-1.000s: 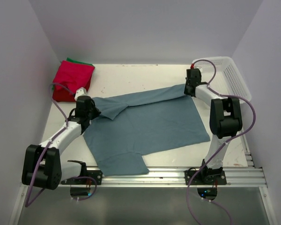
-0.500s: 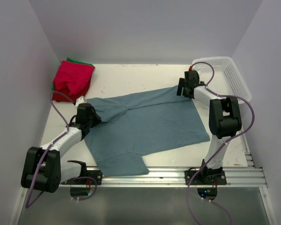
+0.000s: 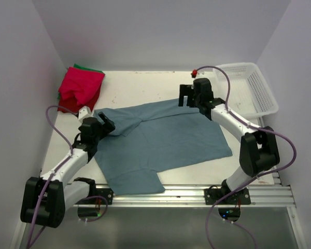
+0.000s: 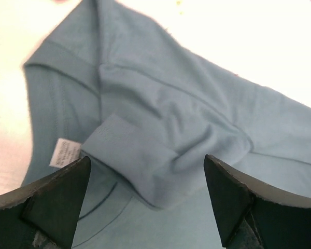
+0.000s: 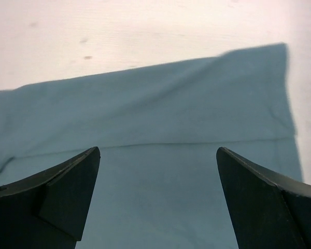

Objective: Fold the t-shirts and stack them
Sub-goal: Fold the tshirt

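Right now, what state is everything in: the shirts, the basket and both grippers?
blue-grey t-shirt: spread out flat, far edge apparently folded over, not yet folded up
red shirts: folded, piled on the green one
green shirt: folded, only its edge showing under the red
basket: upright
left gripper: open, above the shirt's collar end
right gripper: open, above the shirt's far edge

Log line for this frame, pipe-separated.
left gripper open, near neck label | right gripper open, over far edge | blue-grey t-shirt spread, ungripped | red folded shirts far-left corner
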